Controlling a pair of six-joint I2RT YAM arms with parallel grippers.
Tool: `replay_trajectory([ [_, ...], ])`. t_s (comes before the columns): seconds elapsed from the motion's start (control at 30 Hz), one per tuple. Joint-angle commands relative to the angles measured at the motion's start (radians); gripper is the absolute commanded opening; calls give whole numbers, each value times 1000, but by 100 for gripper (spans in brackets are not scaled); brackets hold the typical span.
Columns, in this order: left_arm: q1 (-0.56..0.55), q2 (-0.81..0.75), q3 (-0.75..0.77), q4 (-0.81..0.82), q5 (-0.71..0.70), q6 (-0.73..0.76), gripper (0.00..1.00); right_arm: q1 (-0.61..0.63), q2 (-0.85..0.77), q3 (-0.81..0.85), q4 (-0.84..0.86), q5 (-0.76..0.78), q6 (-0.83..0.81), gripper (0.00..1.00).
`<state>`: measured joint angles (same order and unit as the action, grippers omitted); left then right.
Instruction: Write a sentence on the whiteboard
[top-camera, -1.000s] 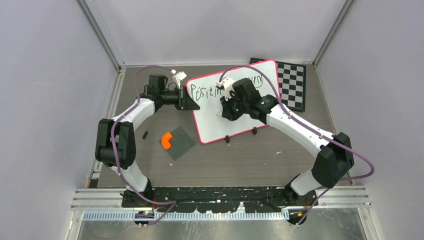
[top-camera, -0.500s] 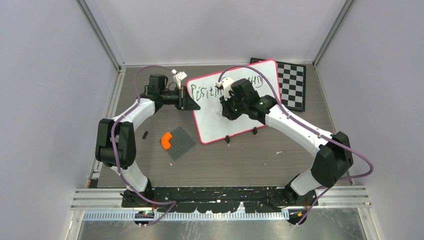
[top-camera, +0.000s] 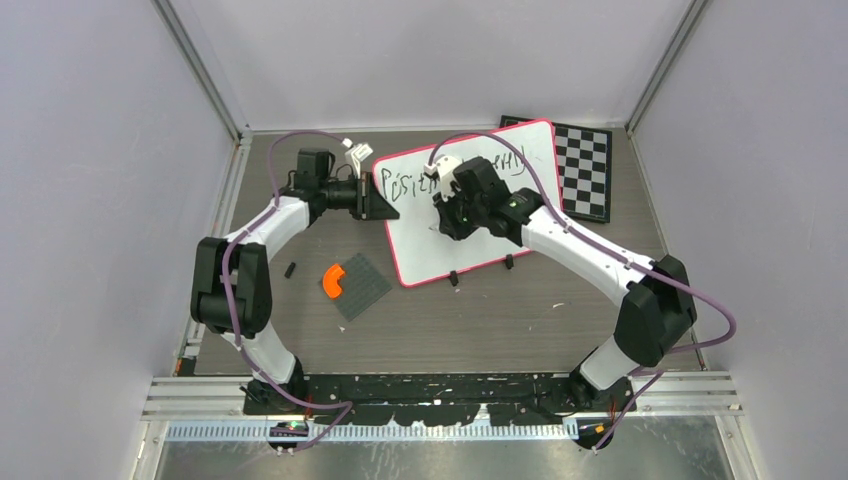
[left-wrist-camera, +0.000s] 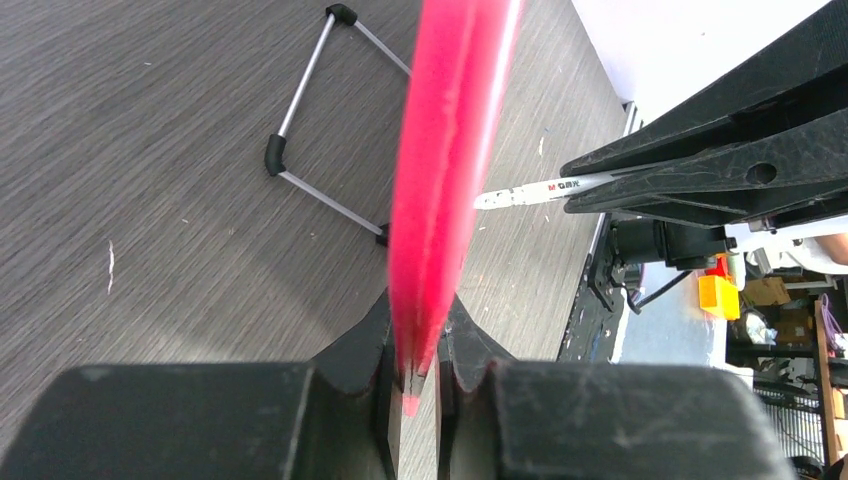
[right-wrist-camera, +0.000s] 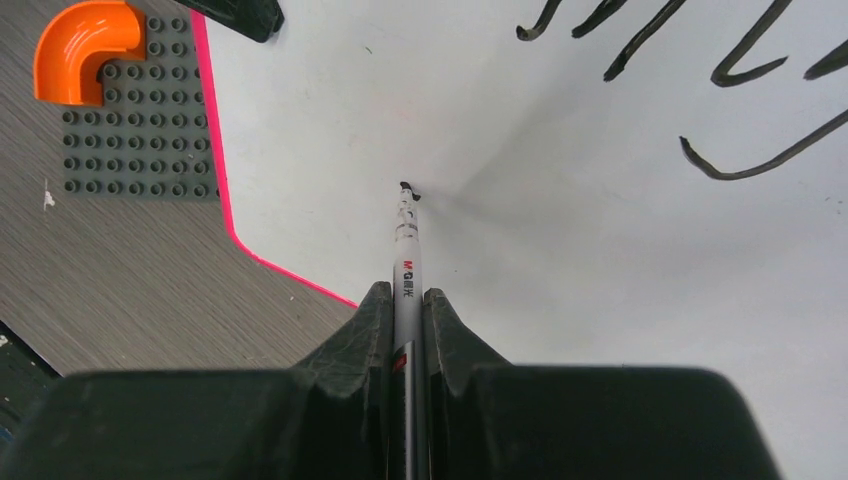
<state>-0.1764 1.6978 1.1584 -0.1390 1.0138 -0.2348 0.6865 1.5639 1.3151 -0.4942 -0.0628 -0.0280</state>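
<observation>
R end effector grips marker, tip on whiteboard; L end effector clamps rim.

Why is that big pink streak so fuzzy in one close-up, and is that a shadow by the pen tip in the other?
Left wrist view: the rim of the whiteboard sits close to the lens and blurs, while the table behind is sharp. Right wrist view: yes, the marker throws a grey shadow rightward across the board.

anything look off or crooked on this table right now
The large white red-rimmed whiteboard stands propped up and skewed on the grey wood-grain table, its far right corner covering part of the black-and-white chessboard. A small black piece lies loose on the tabletop.
</observation>
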Motion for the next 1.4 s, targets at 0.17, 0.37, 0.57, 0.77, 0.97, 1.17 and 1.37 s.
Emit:
replay_trajectory([
  [0.17, 0, 5, 15, 1, -44, 7, 0, 27, 30, 50, 67, 11, -12, 0],
  [0.37, 0, 4, 13, -6, -44, 16, 0, 33, 12, -2, 65, 13, -17, 0],
  [0.57, 0, 8, 14, -6, -44, 18, 0, 33, -16, -49, 60, 14, -25, 0],
  [0.77, 0, 7, 12, -6, -44, 19, 0, 33, -29, -53, 58, 54, -44, 0],
  [0.97, 0, 5, 14, -5, -44, 19, 0, 26, -22, 2, 45, 124, -65, 0],
  [1.17, 0, 5, 14, -8, -44, 20, 0, 7, -8, 51, 39, 144, -78, 0],
  [1.37, 0, 7, 17, -7, -42, 20, 0, -12, 16, 112, 40, 143, -75, 0],
])
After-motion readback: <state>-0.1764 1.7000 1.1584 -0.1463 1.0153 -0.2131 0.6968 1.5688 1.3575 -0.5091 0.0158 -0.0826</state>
